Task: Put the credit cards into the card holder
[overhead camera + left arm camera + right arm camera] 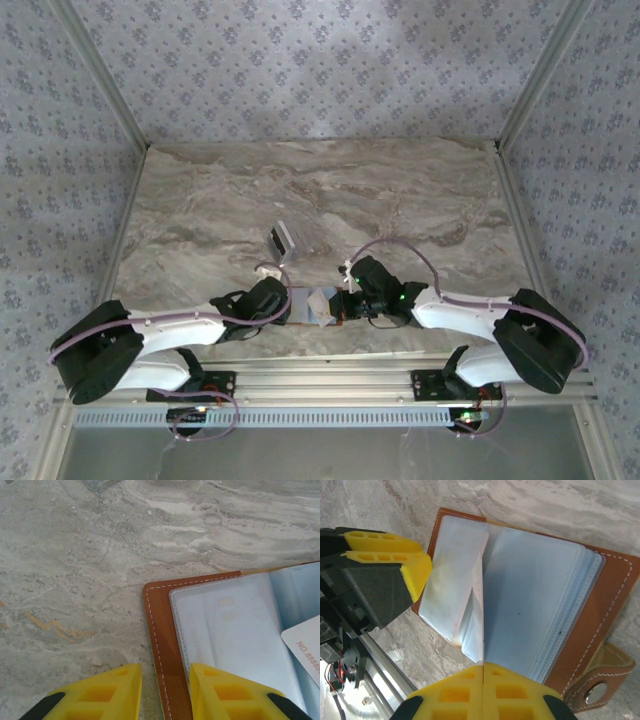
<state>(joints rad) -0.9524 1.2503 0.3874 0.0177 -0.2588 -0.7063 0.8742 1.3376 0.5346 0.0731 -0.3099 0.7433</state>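
Note:
The brown leather card holder (pixel 318 306) lies open on the marble table between both grippers, its blue-grey plastic sleeves (pixel 535 605) facing up. My right gripper (pixel 484 672) is shut on a pale credit card (pixel 482 605), seen edge-on, with its far end among the sleeves. That card's corner with red print (pixel 304 647) appears in the left wrist view. My left gripper (pixel 166 695) is open, its yellow fingers (pixel 100 692) straddling the holder's stitched left edge (pixel 162 645); table shows between the outer finger and the leather. More credit cards (pixel 283 240) stand stacked farther back.
The holder's clasp tab with a metal snap (pixel 595 690) sticks out at its right side. The aluminium rail (pixel 330 385) runs along the table's near edge just behind the grippers. Patterned walls enclose the table on three sides.

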